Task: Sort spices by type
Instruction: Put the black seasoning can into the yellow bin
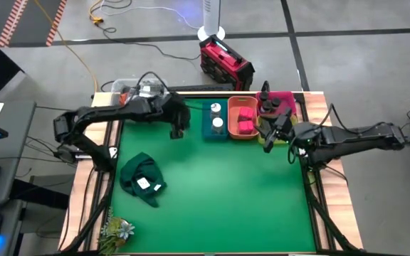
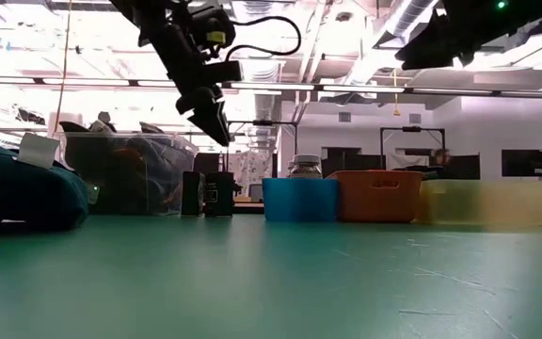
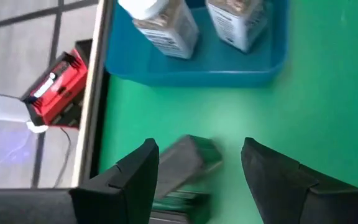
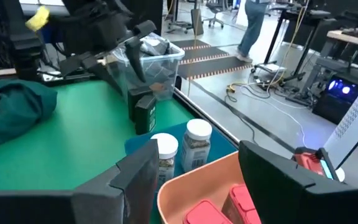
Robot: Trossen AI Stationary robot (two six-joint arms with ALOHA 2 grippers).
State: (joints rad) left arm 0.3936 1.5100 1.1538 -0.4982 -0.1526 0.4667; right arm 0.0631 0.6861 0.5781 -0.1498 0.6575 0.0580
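upright dark tins [image 2: 207, 194], long axis vertical

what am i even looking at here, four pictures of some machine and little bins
It is a robot with two dark arms at a green table, each ending in a two-finger pincer. One picture looks straight down, one sits at table height, and two come from cameras on the wrists. The left pincer hangs open over two dark tins, holding nothing. The right pincer is open and empty above the bins. White-capped jars stand in a blue bin, pink boxes in an orange one. A green cloth lies nearby.
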